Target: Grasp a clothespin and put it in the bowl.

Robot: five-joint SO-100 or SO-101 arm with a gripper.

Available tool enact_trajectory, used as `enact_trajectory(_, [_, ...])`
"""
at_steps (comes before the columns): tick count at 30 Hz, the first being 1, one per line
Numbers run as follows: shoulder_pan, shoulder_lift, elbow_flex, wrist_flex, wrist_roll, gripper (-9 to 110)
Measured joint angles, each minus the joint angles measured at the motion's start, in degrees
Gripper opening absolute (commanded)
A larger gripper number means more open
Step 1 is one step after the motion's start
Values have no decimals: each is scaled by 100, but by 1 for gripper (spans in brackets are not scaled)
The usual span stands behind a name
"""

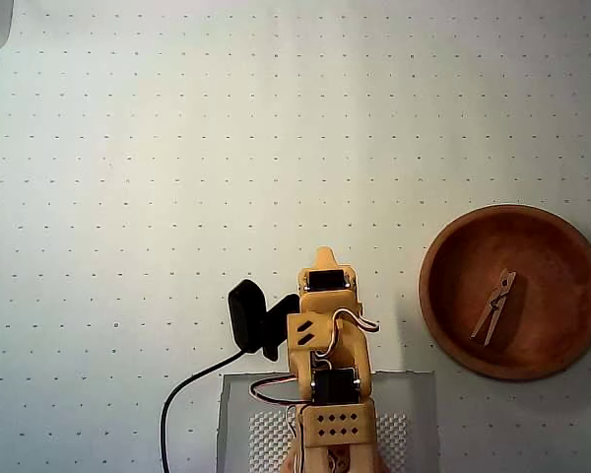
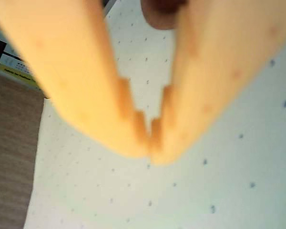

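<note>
Clothespin at rest in the bowl, arm folded back near its base.

From overhead we see the yellow arm tucked up at the bottom centre of the dotted white mat, well apart from the bowl at right; a black cable trails off its left side. The pin lies tilted on the bowl's floor, left of centre. In the wrist view the gripper has its two yellow fingers pressed together at the tips, holding nothing, above the mat. A yellow label shows at that view's left edge, but we cannot read its writing.
</note>
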Motion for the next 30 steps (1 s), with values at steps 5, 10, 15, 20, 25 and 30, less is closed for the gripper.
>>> enact_trajectory(5, [0,220,-9,527,0,-3])
enact_trajectory(10, [0,483,-18,1020,0,-3])
enact_trajectory(15, [0,642,-35,1354,0,-3])
enact_trajectory(20, [0,642,-35,1371,0,-3])
enact_trajectory(25, [0,642,-35,1371,0,-3])
enact_trajectory(30, [0,642,-35,1371,0,-3])
